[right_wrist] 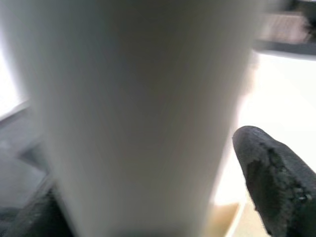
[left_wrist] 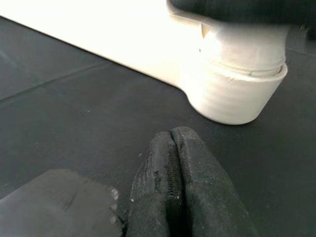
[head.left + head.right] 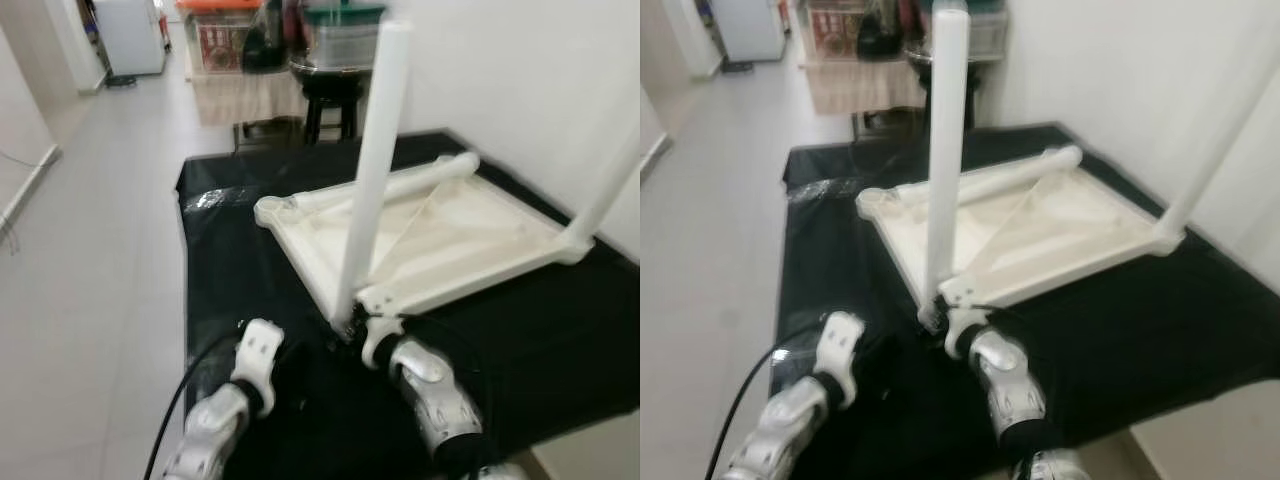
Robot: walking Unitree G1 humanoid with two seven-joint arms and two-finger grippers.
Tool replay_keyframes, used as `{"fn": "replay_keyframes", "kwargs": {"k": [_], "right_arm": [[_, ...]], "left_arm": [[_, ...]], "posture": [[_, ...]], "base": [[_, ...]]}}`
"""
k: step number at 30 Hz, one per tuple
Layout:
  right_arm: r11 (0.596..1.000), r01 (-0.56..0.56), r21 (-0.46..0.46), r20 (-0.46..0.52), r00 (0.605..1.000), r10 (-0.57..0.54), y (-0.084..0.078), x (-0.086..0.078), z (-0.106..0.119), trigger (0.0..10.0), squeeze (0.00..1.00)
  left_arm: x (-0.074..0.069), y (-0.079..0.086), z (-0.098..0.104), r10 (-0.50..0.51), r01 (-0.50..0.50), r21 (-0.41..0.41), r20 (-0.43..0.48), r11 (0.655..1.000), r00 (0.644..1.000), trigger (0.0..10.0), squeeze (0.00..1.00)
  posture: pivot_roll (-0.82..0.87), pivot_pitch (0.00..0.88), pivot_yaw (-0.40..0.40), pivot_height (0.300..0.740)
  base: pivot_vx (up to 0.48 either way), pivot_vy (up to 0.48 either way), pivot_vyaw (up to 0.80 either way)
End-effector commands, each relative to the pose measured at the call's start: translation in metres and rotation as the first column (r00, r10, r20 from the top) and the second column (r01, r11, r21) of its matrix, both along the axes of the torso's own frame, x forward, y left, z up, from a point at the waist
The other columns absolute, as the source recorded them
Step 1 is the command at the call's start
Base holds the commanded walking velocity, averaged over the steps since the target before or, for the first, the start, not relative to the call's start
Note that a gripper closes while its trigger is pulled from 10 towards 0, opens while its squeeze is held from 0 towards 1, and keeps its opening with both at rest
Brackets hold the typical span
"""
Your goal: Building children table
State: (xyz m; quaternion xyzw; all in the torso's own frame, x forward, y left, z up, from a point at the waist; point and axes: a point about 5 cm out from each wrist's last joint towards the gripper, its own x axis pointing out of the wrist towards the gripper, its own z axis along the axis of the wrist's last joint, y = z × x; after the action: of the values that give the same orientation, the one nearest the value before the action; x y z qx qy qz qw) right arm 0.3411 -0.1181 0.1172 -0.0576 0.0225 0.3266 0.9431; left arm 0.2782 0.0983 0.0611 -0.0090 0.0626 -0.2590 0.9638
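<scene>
I see a black-covered tabletop (image 3: 250, 260) standing on the pale tiled floor (image 3: 90, 300). Just ahead of my right end effector (image 3: 352, 325), the upturned white table top (image 3: 440, 240) lies directly on the cloth, its corner socket close beyond my left end effector (image 2: 170, 163).

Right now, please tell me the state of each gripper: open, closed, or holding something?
Left gripper: closed, empty, over the black cloth.
Right gripper: open around the base of the upright white table leg.

No legible text, label, brand, number or sign found; background containers (image 3: 225, 35) blurred, print unreadable.
</scene>
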Motion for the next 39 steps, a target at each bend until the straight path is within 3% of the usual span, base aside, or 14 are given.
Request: {"fn": "replay_keyframes", "kwargs": {"k": [1, 2, 4, 8, 15, 16, 27, 29, 32, 33, 35, 36, 38, 39], "right_arm": [[0.995, -0.099, -0.009, -0.014, 0.995, 0.099, -0.004, 0.007, 0.006, 10.0, 0.0], [0.995, -0.099, -0.009, -0.014, 0.995, 0.099, -0.004, 0.007, 0.006, 10.0, 0.0], [0.975, -0.22, -0.043, 0.01, 0.975, 0.22, -0.013, 0.021, 0.028, 10.0, 0.0], [0.956, -0.29, -0.046, 0.0, 0.957, 0.29, -0.018, 0.025, 0.04, 10.0, 0.0], [0.948, -0.315, -0.038, -0.059, 0.948, 0.313, -0.031, 0.03, 0.044, 10.0, 0.0], [0.957, -0.288, -0.028, -0.074, 0.956, 0.285, -0.037, 0.031, 0.042, 0.3, 0.0], [0.978, -0.208, -0.011, -0.126, 0.971, 0.205, -0.055, 0.021, 0.015, 0.0, 0.0], [0.996, -0.081, -0.029, -0.164, 0.984, 0.075, -0.069, 0.01, -0.01, 0.0, 0.0], [0.998, -0.044, -0.055, -0.183, 0.983, 0.033, -0.07, 0.005, -0.02, 0.0, 0.0], [0.995, 0.042, -0.091, -0.205, 0.977, -0.06, -0.069, 0.001, -0.032, 0.0, 0.0], [0.966, 0.247, -0.068, -0.261, 0.931, -0.257, -0.021, -0.044, -0.071, 0.0, 0.0], [0.966, 0.247, -0.068, -0.261, 0.931, -0.257, -0.021, -0.044, -0.071, 0.0, 0.0], [0.95, 0.308, -0.052, -0.279, 0.909, -0.31, 0.0, -0.069, -0.076, 0.0, 0.0], [0.95, 0.308, -0.052, -0.279, 0.909, -0.31, 0.0, -0.069, -0.076, 0.0, 0.0]], "left_arm": [[-0.002, 0.0, -0.004, -0.003, 0.004, 0.012, -0.014, 1.0, 1.0, 10.0, 0.0], [-0.002, 0.0, -0.004, -0.003, 0.004, 0.012, -0.014, 1.0, 1.0, 10.0, 0.0], [-0.005, 0.0, -0.001, -0.021, 0.02, 0.028, 0.016, 0.999, 1.0, 10.0, 0.0], [-0.012, 0.001, 0.002, -0.045, 0.043, 0.031, 0.044, 0.999, 0.998, 10.0, 0.0], [-0.036, 0.0, 0.008, -0.104, 0.102, 0.021, 0.088, 0.995, 0.991, 10.0, 0.0], [-0.046, -0.003, 0.011, -0.132, 0.131, 0.018, 0.11, 0.991, 0.985, 10.0, 0.0], [-0.064, -0.01, 0.025, -0.161, 0.167, -0.018, 0.183, 0.986, 0.97, 10.0, 0.0], [-0.07, -0.009, 0.031, -0.143, 0.152, -0.037, 0.193, 0.988, 0.971, 10.0, 0.0], [-0.072, -0.008, 0.031, -0.14, 0.15, -0.041, 0.186, 0.988, 0.972, 10.0, 0.0], [-0.075, -0.008, 0.031, -0.14, 0.15, -0.044, 0.18, 0.988, 0.974, 10.0, 0.0], [-0.08, -0.007, 0.03, -0.133, 0.144, -0.058, 0.165, 0.988, 0.977, 10.0, 0.0], [-0.08, -0.007, 0.03, -0.133, 0.144, -0.058, 0.165, 0.988, 0.977, 10.0, 0.0], [-0.082, -0.006, 0.029, -0.129, 0.141, -0.064, 0.16, 0.988, 0.979, 10.0, 0.0], [-0.082, -0.006, 0.029, -0.129, 0.141, -0.064, 0.16, 0.988, 0.979, 10.0, 0.0]], "posture": [[0.0, 0.0, -0.029, 0.74], [0.0, 0.0, -0.029, 0.74], [0.03, 0.0, -0.026, 0.74], [0.04, 0.0, -0.031, 0.74], [0.07, 0.0, -0.041, 0.74], [0.07, 0.0, -0.043, 0.74], [0.04, 0.0, -0.044, 0.74], [0.03, 0.0, -0.048, 0.74], [0.03, 0.0, -0.048, 0.74], [0.03, 0.0, -0.055, 0.74], [0.02, 0.0, -0.048, 0.74], [0.02, 0.0, -0.048, 0.74], [0.02, 0.0, -0.045, 0.74], [0.02, 0.0, -0.045, 0.74]], "base": [[0.0, 0.0, 0.0], [0.0, 0.0, 0.0], [0.0, 0.0, 0.0], [0.0, 0.0, 0.0], [0.0, 0.0, 0.0], [0.0, 0.0, 0.0], [0.0, 0.0, 0.0], [0.0, 0.0, 0.0], [0.0, 0.0, 0.0], [0.0, 0.0, 0.0], [0.0, 0.0, 0.0], [0.0, 0.0, 0.0], [0.0, 0.0, 0.0], [0.0, 0.0, 0.0]]}}
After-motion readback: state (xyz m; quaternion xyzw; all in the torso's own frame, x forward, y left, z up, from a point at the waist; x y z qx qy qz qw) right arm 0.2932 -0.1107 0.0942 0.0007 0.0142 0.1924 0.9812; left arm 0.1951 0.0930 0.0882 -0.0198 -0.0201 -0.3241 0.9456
